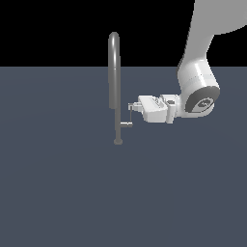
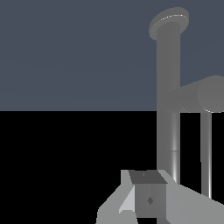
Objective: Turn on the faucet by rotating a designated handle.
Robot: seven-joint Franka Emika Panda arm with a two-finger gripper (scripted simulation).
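The faucet stands upright on the dark grey floor, a slim grey stem under a high arched spout, on a small round base. Low on the stem a short stub carries the handle, a thin lever pointing up. My gripper reaches in level from the exterior view's right, its fingertips at the lever's upper end. The wrist view shows the faucet stem close ahead and the handle lever beside my gripper, not between the fingers. The fingers sit together with no gap showing.
The white arm comes down from the upper right of the exterior view. The flat dark grey floor spreads all around the faucet, under a black background.
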